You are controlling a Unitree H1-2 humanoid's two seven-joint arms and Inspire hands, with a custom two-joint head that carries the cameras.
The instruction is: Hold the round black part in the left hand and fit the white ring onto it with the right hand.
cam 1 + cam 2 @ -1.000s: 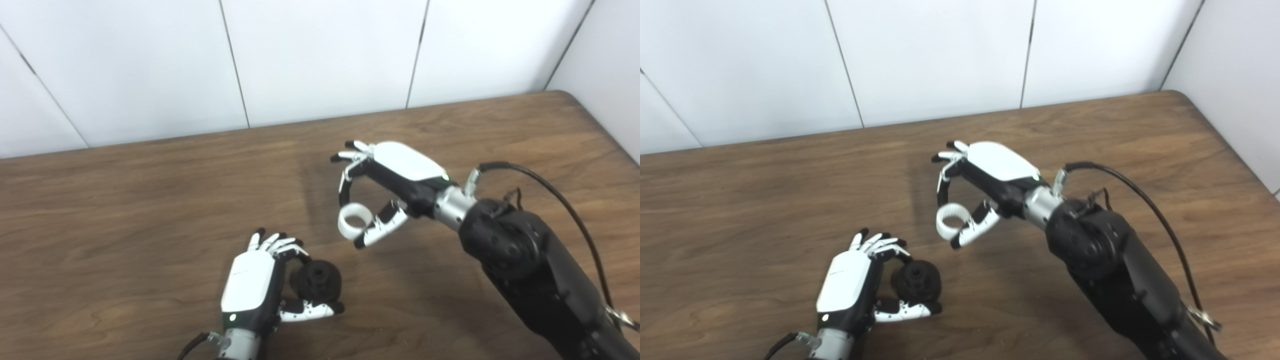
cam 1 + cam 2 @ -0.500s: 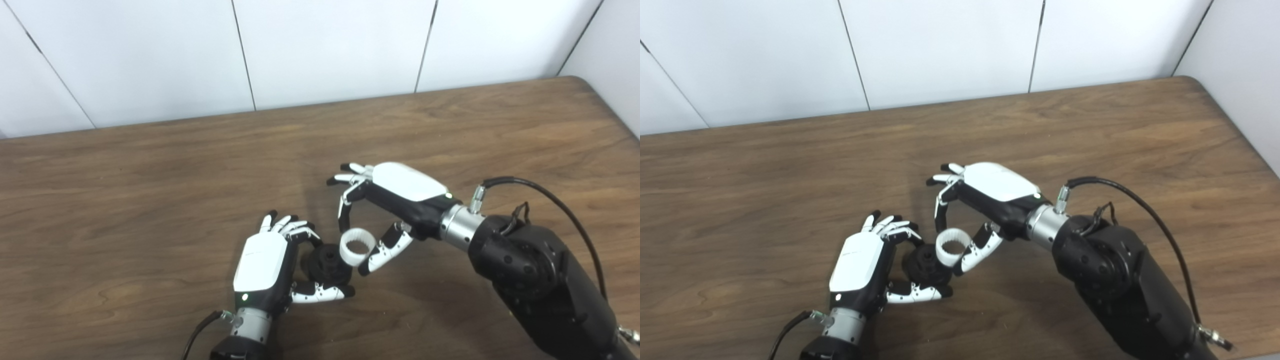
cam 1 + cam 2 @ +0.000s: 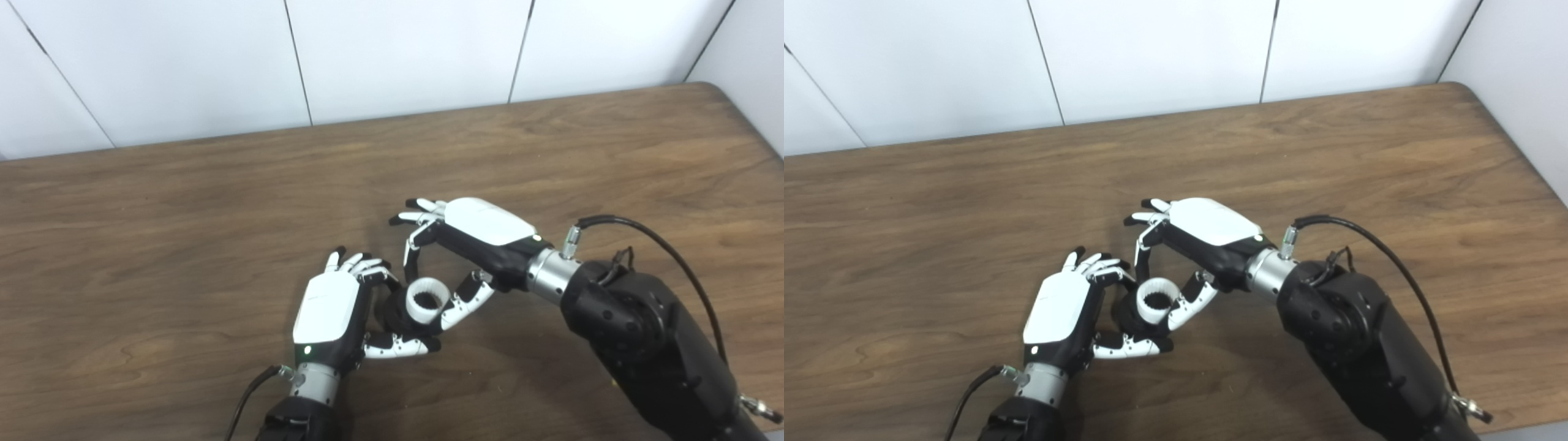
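White ring (image 3: 427, 299): sat against the round black part (image 3: 399, 313), pinched by right hand (image 3: 468, 245).
Left hand (image 3: 334, 315): gripped the black part above the table (image 3: 184, 245).

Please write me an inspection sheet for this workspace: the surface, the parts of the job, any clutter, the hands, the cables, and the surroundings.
Surface: brown wooden table, bare wood.
Job's things: round black part in the left hand; white ring against it, black showing through its opening; fully seated or not, cannot tell.
Clutter: nothing seen.
Hands: left hand shut on the black part; right hand pinching the ring.
Cables: black cable looping over the right forearm; another black cable at the left wrist.
Surroundings: white wall panels behind the table.
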